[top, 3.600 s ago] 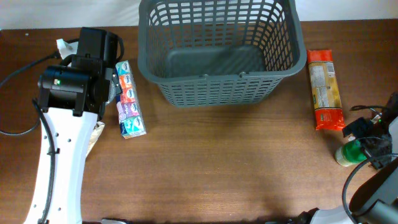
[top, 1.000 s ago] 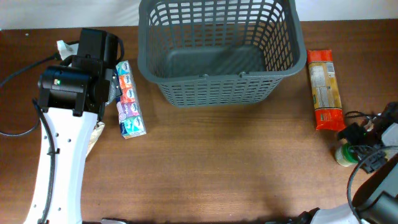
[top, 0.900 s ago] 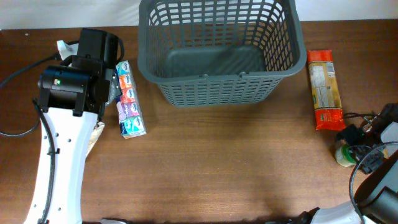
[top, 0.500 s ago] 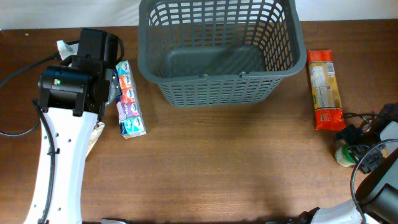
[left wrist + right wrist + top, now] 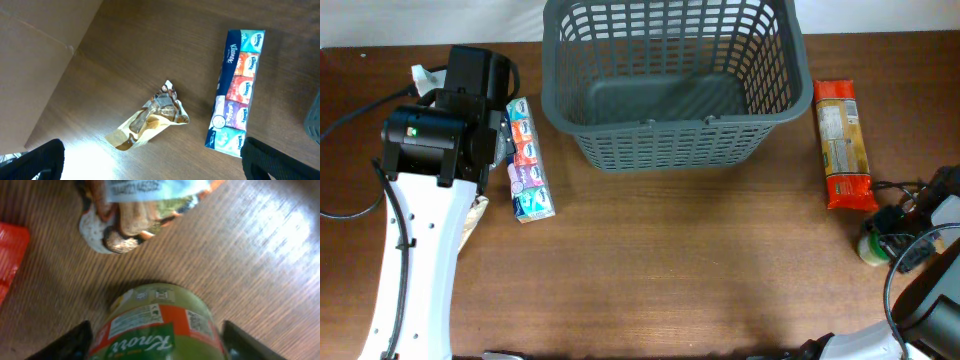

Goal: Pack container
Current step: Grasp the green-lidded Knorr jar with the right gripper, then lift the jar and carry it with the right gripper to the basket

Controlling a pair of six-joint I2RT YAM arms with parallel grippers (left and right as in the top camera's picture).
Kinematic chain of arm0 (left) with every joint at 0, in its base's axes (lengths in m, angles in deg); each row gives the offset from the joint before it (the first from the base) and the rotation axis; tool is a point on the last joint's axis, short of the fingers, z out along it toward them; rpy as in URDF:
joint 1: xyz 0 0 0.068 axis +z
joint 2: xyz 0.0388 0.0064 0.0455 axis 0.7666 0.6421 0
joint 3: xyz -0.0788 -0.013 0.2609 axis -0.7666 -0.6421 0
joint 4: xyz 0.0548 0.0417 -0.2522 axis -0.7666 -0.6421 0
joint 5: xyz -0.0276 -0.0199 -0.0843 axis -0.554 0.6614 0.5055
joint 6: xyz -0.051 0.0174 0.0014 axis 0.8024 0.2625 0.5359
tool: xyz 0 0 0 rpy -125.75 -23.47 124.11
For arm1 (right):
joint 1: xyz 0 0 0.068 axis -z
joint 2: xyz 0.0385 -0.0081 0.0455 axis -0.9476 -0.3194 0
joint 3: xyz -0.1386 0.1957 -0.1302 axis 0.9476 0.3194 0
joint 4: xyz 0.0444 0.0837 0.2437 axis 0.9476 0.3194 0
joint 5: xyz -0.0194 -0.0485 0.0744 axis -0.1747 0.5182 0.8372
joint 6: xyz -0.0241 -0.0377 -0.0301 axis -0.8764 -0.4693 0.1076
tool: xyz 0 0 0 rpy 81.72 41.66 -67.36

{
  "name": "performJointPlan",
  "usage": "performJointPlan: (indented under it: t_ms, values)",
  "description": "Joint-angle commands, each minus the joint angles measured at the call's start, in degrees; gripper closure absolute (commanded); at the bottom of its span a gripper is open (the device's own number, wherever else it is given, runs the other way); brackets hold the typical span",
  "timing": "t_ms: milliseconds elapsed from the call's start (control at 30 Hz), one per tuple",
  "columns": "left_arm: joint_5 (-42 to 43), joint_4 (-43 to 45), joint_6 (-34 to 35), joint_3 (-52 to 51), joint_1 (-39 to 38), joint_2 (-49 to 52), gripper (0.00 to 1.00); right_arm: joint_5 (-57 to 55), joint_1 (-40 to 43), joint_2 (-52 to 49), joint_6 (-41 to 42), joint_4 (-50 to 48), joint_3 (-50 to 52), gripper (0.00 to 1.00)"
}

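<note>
Container (image 5: pixel 660 148), a large dark grey basket with slotted sides and a thick rim, stands at the far middle of the brown wooden table (image 5: pixel 670 270), and only its solid bottom shows inside. The left gripper (image 5: pixel 152 156) hangs over the table's left side with its jaws spread wide and nothing between them; its dark fingers (image 5: pixel 40 160) sit at the two lower corners of the left wrist view. Below it lie a crumpled golden wrapper (image 5: pixel 152 117) and, to the right and apart from it, a long pack of tissues (image 5: pixel 235 97) lying flat. A grey corner of the basket shows at the right edge of that view. From overhead the tissue pack lies between the left arm (image 5: pixel 415 230) and the basket, near both and touching neither. On the right side an orange packet (image 5: pixel 842 140) lies flat just beside the basket. Near its close end stands a green jar (image 5: pixel 872 246) with a green and orange label. The right gripper (image 5: pixel 155 340) is down at this jar with its fingers (image 5: pixel 70 342) on either side and close against it. Whether they press it or only flank it cannot be told. The jar rests on the table.
</note>
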Motion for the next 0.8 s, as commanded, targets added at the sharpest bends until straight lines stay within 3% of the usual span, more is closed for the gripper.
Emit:
performJointPlan:
  t_ms: [0,133,233,267,433,767]
  values:
    - [0.02,-0.26,-0.11,-0.09,0.24,0.42,0.0,0.2,0.02,-0.76,0.26,0.02,0.24,0.47]
    - [0.02,-0.24,-0.11,-0.09,0.24,0.42,0.0,0.22,0.0,-0.74,0.28,0.5,0.24,0.54]
    - [0.02,-0.24,-0.11,-0.09,0.24,0.42,0.0,0.68,0.02,-0.74,0.28,1.07,0.22,0.77]
    - [0.02,-0.24,-0.11,-0.09,0.24,0.42,0.0,1.31,0.02,-0.74,0.28,1.27,0.22,0.96]
    - [0.0,-0.24,-0.11,-0.09,0.24,0.42,0.0,2.19,0.0,-0.61,0.28,3.1,-2.1,0.96]
    - [0.02,0.0,-0.11,-0.09,0.24,0.42,0.0,6.47,0.0,2.56,0.07,20.59,-34.99,0.96]
